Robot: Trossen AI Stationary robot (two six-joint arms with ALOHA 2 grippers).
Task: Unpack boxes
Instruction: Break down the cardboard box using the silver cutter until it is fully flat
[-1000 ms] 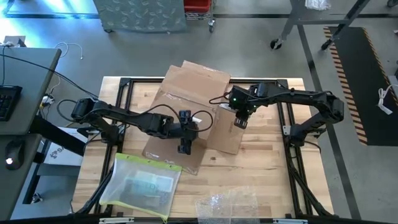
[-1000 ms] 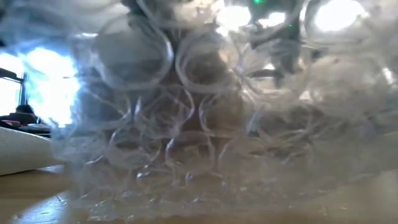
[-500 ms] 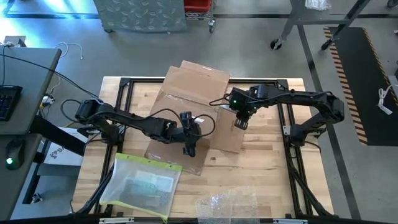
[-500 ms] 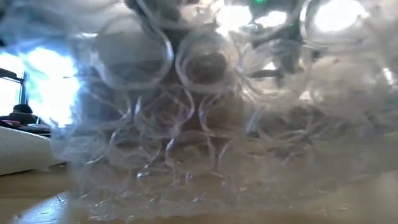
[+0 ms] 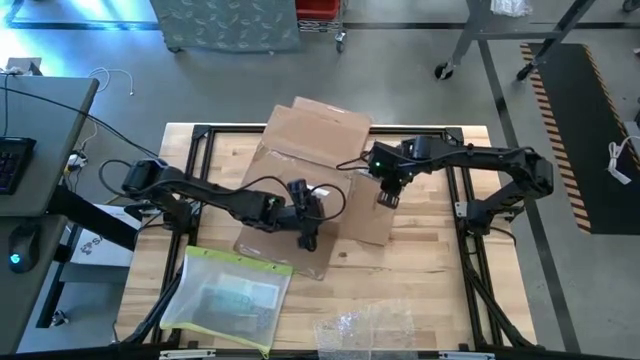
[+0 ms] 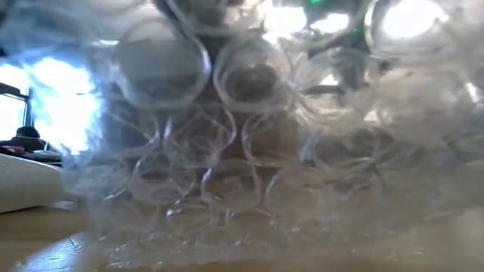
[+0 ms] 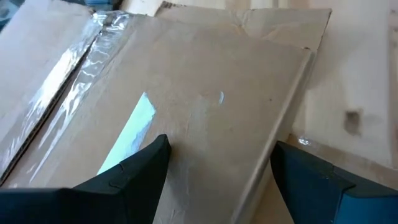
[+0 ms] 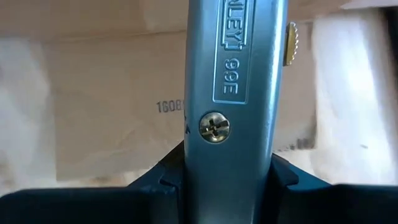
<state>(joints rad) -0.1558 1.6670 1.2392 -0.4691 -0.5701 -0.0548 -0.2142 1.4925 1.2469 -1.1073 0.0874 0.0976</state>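
The brown cardboard box (image 5: 310, 170) lies flattened in the middle of the table, with clear tape (image 7: 81, 74) along one seam. My left gripper (image 5: 307, 240) is open above the box's near panel (image 7: 211, 112), and that panel's edge runs between its two fingers. My right gripper (image 5: 387, 197) is over the box's right flap, pointing steeply down. It is shut on a grey metal utility knife (image 8: 233, 93). My right gripper pinches the utility knife's grey body (image 8: 214, 155) between its two fingers. The knife runs along the fingers and sticks out past them, pointing down at the cardboard. Its front end lies outside the wrist view, so I cannot tell whether it touches the box.
A flat clear sleeve with a yellow edge (image 5: 225, 300) lies at the near left. Crinkly bubble film (image 5: 365, 325) lies at the near edge and fills the low view (image 6: 242, 151). A black frame (image 5: 200, 135) borders the tabletop.
My left gripper has rolled a little and tipped over the box's near panel, then stayed still. Its fingers have remained open.
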